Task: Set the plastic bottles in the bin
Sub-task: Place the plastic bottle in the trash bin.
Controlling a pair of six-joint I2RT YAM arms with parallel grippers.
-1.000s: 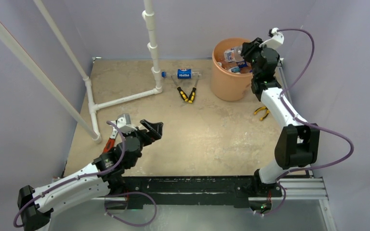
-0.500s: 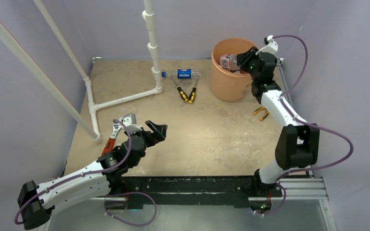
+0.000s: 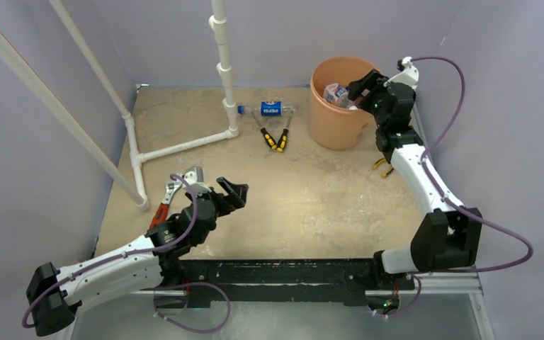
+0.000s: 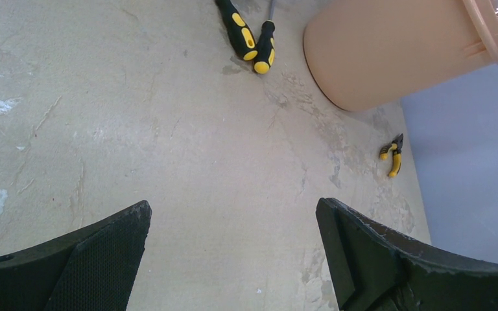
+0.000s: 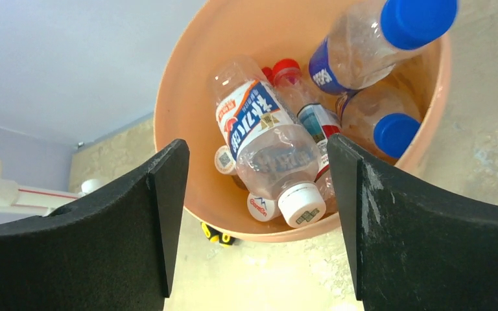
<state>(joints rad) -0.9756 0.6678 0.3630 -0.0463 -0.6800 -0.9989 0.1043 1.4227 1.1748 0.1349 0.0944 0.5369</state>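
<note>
Right hand (image 5: 254, 155): fingers apart, positioned over the mouth of the bin (image 5: 181, 97) at the far right of the surface (image 3: 312, 191). A white-capped bottle (image 5: 266, 149) with a red, white and blue label lies between the fingers, inside the bin rim, with a gap on each side. Whether it rests on the bottles beneath cannot be told.

Also in the bin: two blue-capped bottles (image 5: 369, 45) and a red-capped bottle (image 5: 298, 97).

Left hand (image 4: 233, 206): fingers wide apart, nothing between them, held above the surface at the near left. A red-handled wrench (image 3: 166, 202) lies just to its left.

One blue-labelled bottle (image 3: 270, 109) lies on its side on the surface, left of the bin and right of the white pipe frame (image 3: 223, 71). Yellow-and-black screwdrivers (image 3: 275, 136) lie just near of it. Pliers lie near-right of the bin.
</note>
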